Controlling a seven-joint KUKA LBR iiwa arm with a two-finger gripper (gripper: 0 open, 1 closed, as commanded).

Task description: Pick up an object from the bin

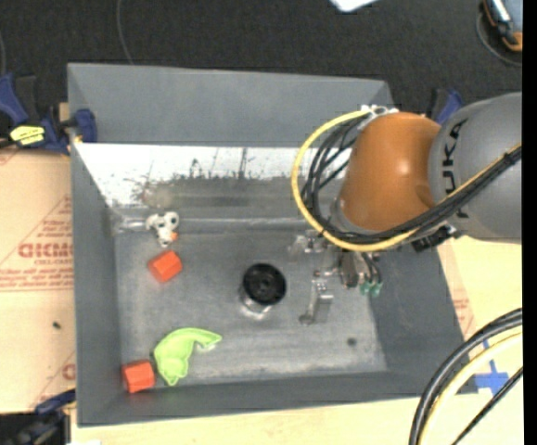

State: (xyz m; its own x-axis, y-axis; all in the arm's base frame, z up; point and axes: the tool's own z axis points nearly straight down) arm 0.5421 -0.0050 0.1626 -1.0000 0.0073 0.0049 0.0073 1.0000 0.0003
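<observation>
Bare floor along the grey metal bin's [231, 109] right wall, arm [491, 165] bent in from the right, gripper [316, 299] low just right of a black round knob [262, 283] mid-bin, its opening cannot be told

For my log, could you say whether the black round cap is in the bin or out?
In: the cap rests on the floor of the grey metal bin, left of the gripper.
</observation>
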